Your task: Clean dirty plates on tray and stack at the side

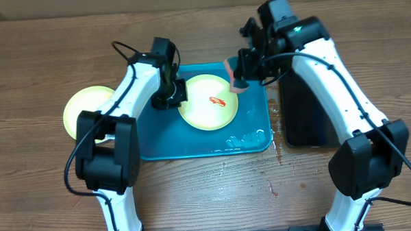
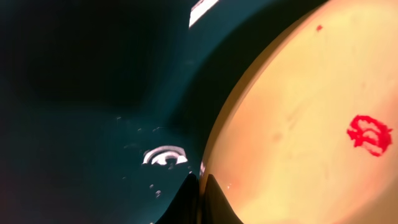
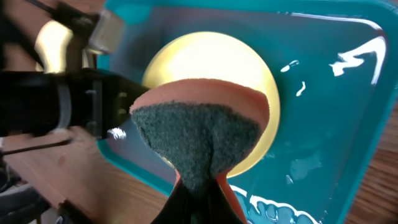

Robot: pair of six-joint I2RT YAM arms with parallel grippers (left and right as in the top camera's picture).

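Note:
A pale yellow-green dirty plate with a red sauce smear lies on the turquoise tray. My left gripper is shut on the plate's left rim; in the left wrist view the fingertips pinch the rim of the plate. My right gripper is shut on an orange sponge with a dark scouring face and holds it above the plate's right edge. A second yellow-green plate lies on the table left of the tray. The light blue plate is out of view.
A narrow black tray lies right of the turquoise tray, under my right arm. Water or foam streaks sit at the turquoise tray's front right corner. Small red spots mark the wooden table in front of the tray.

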